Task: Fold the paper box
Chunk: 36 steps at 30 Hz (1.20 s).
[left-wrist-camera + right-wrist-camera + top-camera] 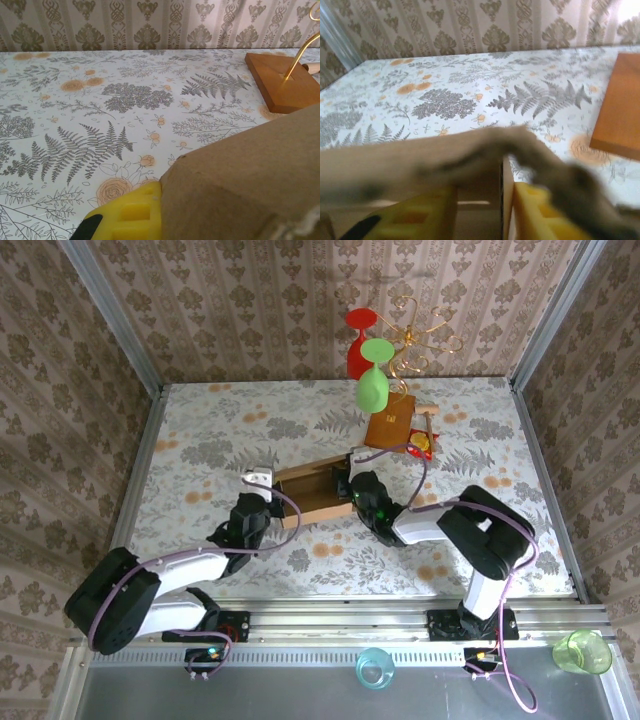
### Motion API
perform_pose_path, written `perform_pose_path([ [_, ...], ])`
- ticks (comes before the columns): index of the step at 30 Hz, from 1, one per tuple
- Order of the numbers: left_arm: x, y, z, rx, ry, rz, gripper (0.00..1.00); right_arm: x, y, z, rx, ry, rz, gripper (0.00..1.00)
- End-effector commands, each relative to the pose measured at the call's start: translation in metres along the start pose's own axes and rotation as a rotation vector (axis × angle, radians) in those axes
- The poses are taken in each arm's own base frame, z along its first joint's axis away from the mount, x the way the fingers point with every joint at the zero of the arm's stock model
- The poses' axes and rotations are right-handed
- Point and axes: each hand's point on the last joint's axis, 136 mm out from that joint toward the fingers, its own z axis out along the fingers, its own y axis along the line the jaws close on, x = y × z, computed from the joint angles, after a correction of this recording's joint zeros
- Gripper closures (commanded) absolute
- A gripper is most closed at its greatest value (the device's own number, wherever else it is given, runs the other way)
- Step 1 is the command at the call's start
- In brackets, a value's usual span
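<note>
Paper box (312, 496) mid-desk, plain brown cardboard, lying slantwise with walls raised, one end effector at each end

Nearest, on the metal ledge (300, 680) in front of the arm bases: two cups, one blue cup (374, 668) toward the middle, one green cup (582, 651) at the far right, well apart

Next, two arms (185, 578) reaching forward over the flowered desk (200, 430)

Left end effector (272, 495) at the left end of the paper box; from the left wrist, one yellow finger (131, 216) touching a cardboard corner, second finger hidden, so grip width: cannot tell

Right end effector (347, 483) at the right end; from the right wrist, two yellow fingers (422, 220), one on each side of an upright cardboard wall, partly open and not clamped on it

Beyond the box, near its right end: one wooden stand (390, 427) carrying gold wire (425, 335)

Two goblets there: one green goblet (372, 388), one red goblet (359, 345) farther back

One small red-and-yellow item (423, 445) just beside the stand, too small to tell
</note>
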Motion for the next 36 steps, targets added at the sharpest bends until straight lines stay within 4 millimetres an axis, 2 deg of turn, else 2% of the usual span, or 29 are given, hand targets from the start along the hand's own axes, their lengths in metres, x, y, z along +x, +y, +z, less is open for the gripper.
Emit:
perform_pose_path([
  [1,0.010,-0.023,-0.001,0.064,0.007,0.041,1.00,0.011,0.013,-0.018,-0.033,0.096,0.073,0.53],
  [5,0.023,-0.022,0.001,0.031,0.016,0.047,1.00,0.014,0.007,-0.031,-0.022,0.138,0.144,0.42],
  [10,0.028,-0.028,0.004,0.022,0.015,0.056,1.00,0.019,0.005,-0.046,-0.031,0.204,0.219,0.40],
  [14,0.026,-0.030,0.004,0.007,0.008,0.067,1.00,0.013,0.003,-0.061,-0.037,0.229,0.265,0.36],
  [16,0.026,-0.028,0.004,-0.007,0.007,0.065,1.00,0.013,0.006,-0.066,-0.051,0.254,0.280,0.36],
  [17,0.026,-0.028,0.004,-0.011,0.006,0.064,1.00,0.003,0.008,-0.073,-0.069,0.243,0.301,0.36],
  [28,0.036,-0.028,0.009,-0.033,0.015,0.059,1.00,0.022,0.009,-0.104,-0.080,0.344,0.397,0.35],
  [36,0.038,-0.026,0.011,-0.055,0.015,0.049,1.00,0.021,0.012,-0.123,-0.088,0.355,0.371,0.35],
])
